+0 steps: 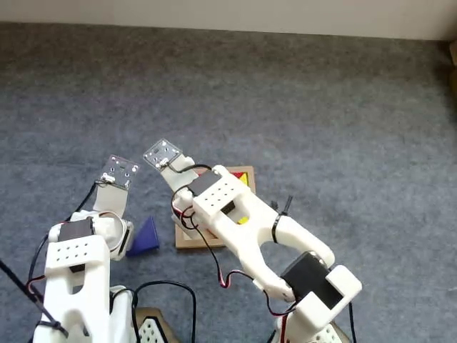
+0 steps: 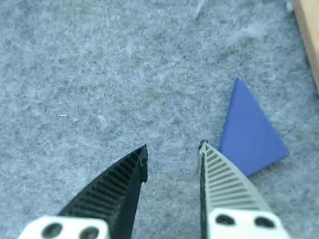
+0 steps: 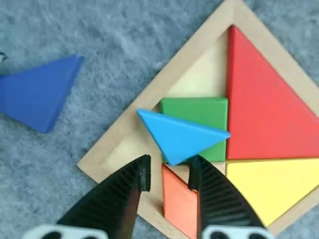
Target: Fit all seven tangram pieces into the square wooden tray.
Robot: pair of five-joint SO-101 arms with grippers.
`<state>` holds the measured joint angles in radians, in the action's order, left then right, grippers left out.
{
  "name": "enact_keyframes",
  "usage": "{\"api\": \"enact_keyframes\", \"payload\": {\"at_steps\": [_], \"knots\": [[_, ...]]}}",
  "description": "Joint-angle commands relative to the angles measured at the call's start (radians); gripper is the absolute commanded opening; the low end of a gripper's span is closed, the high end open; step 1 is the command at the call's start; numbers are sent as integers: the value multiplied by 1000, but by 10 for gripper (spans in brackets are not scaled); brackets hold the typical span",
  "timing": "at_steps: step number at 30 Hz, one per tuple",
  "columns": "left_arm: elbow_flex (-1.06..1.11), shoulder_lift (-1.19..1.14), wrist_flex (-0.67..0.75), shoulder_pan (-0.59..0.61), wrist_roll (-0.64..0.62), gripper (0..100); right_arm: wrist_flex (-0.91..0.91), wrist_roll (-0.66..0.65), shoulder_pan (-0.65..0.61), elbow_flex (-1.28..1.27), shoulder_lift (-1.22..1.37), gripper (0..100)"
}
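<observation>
Your surface [image 1: 321,107] is grey carpet, with a pale wall [image 1: 214,14] behind. An arm hides much of the tray [image 3: 124,124] from above. The right wrist view shows four pieces seated in it: red triangle [image 3: 264,109], yellow triangle [image 3: 271,184], green square [image 3: 199,109] and orange piece [image 3: 179,199]. One light blue triangle [image 3: 182,137] lies askew on the square at your parted right hand [image 3: 170,169]. One dark blue triangle [image 2: 249,134] lies just outside the tray, beside your parted left hand [image 2: 172,149].

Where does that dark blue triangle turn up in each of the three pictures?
High view: dark blue triangle on the carpet, left of the wooden tray, not touching it.
Left wrist view: the triangle lies near the tray's edge.
Right wrist view: the triangle lies apart from the tray.
Shared landmark: the wooden tray.
</observation>
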<state>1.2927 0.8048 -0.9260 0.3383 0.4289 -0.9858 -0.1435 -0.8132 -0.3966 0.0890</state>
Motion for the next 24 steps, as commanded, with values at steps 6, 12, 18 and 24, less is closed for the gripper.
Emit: {"api": "enact_keyframes", "payload": {"at_steps": [6,12,18,24], "knots": [[-7,19,14,16,-5,175,35,5,53,56,-16,137],[-7,19,14,16,-5,175,38,2,54,101,-12,137],[-7,19,14,16,-5,175,94,2,62,101,-12,137],[-7,19,14,16,-5,175,97,-6,88,102,-12,137]]}}
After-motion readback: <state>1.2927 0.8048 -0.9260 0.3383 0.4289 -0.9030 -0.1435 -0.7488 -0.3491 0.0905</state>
